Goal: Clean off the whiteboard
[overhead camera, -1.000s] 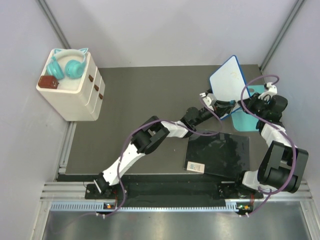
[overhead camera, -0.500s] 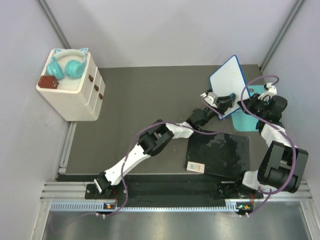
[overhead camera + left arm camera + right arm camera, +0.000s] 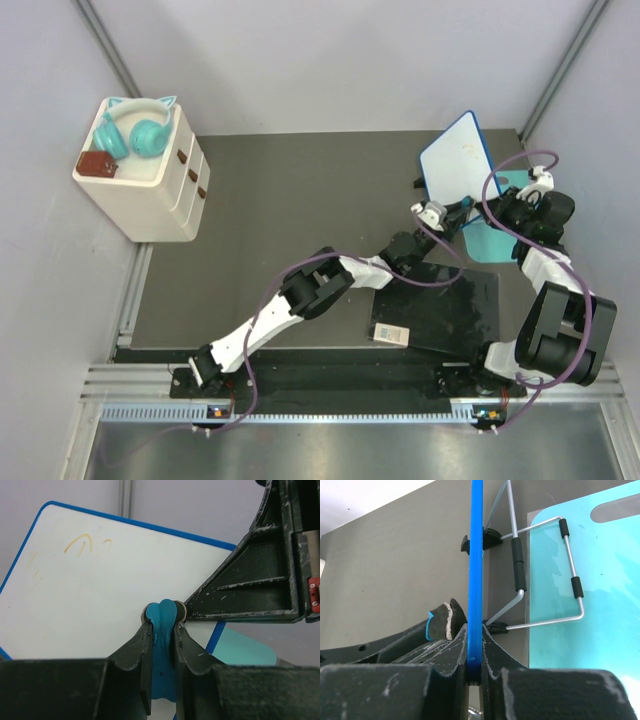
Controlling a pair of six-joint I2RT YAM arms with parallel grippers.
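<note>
While the right tool [image 3: 474,630] clamped tight on the blue rim of the whiteboard [image 3: 100,595], it held the board tilted up on edge above the worktop [image 3: 300,190], apparently so that its face met the other arm. The left tool [image 3: 164,622], its jaws narrowed onto a soft blue eraser [image 3: 164,607], pointed at that face. The eraser's tip was at or just short of the white surface; contact could not be told. Faint yellow scribbles [image 3: 82,542] lay up and to the left of that tool's tips, unwiped, so the job looked barely begun. Beyond the right tool's grip the board's wire stand [image 3: 545,570] showed against a teal mat [image 3: 600,580], seemingly bearing no load. A steady clamp would matter once wiping pressed on the panel.
</note>
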